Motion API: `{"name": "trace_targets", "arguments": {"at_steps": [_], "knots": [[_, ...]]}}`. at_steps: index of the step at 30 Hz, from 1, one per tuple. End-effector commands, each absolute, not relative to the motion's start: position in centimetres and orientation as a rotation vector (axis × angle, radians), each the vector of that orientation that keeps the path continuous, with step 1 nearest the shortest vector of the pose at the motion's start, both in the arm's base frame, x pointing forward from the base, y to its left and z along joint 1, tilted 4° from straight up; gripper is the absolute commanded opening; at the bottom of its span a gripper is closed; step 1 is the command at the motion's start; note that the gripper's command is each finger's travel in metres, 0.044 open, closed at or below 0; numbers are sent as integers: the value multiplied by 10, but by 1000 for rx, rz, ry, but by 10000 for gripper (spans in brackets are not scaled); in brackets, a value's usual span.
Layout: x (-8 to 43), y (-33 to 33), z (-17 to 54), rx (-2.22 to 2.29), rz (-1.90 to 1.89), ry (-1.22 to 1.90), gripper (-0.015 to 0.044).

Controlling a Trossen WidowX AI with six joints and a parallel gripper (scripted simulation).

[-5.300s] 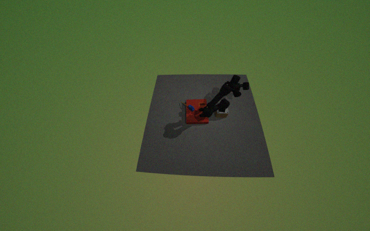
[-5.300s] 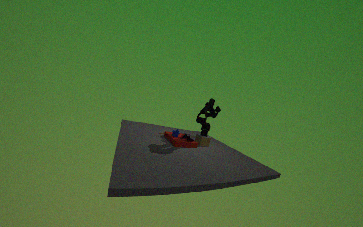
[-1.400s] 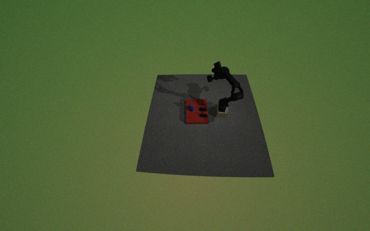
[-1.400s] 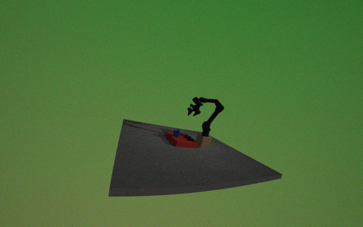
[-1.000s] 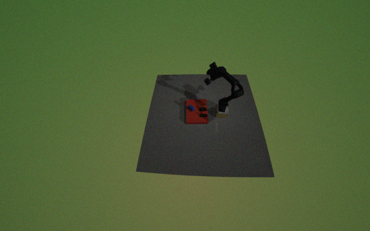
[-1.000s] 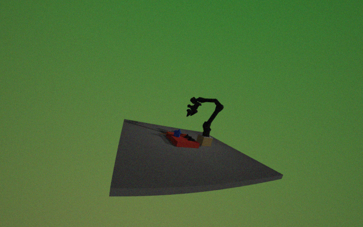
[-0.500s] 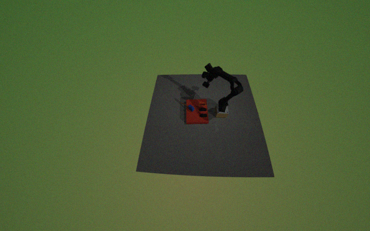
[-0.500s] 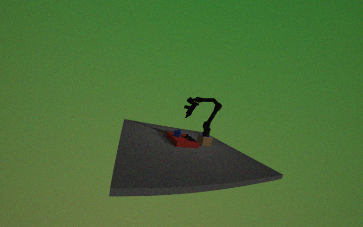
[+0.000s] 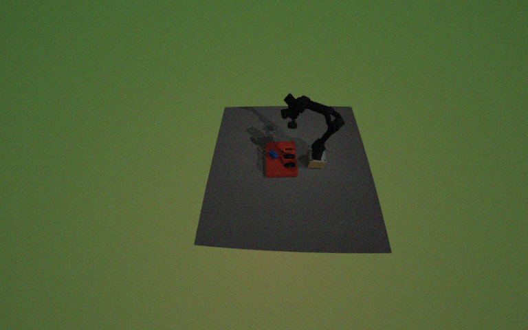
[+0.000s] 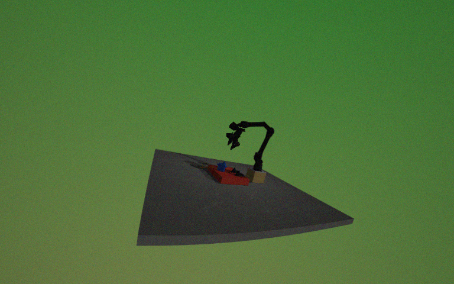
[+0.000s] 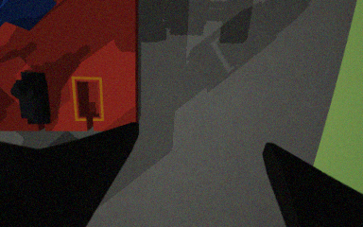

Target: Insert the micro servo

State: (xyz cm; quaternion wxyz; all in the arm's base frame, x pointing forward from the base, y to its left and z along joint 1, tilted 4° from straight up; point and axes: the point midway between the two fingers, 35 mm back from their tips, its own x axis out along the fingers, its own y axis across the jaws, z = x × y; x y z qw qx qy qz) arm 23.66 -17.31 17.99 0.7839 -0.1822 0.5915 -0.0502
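The loose blue micro servo [image 9: 273, 154] [image 10: 221, 166] [image 11: 24, 11] rests on top of the red deck [image 9: 280, 172] [image 10: 234, 180] [image 11: 118, 71], turned at an angle, its thin yellowish cable reaching past the deck's edge in the top view. Its shaft direction cannot be made out. The empty pocket [image 9: 288, 148] has an orange outline, which shows in the wrist view [image 11: 73, 99] with a dark opening and a notch on its lower side. My gripper [image 9: 289, 119] [image 10: 230, 146] [image 11: 199, 138] is open and empty, high above the table, beyond the deck's pocket end.
Two black servos sit in the deck beside the pocket; the nearer one [image 9: 289, 156] [image 11: 35, 96] is next to it, the other [image 9: 289, 165] farther along. The arm's pale base block [image 9: 315, 165] [image 10: 256, 176] stands right of the deck. Arm shadows fall across the deck and grey table [image 9: 288, 210] [image 10: 200, 214].
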Motion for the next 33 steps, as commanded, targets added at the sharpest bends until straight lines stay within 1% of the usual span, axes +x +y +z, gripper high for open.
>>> {"name": "trace_targets", "arguments": {"at_steps": [1, 17, 33], "knots": [[247, -165, 178, -476, -14, 1283, 440], [284, -124, 161, -853, 406, 1286, 440], [313, -77, 142, -1232, 849, 1193, 440]]}}
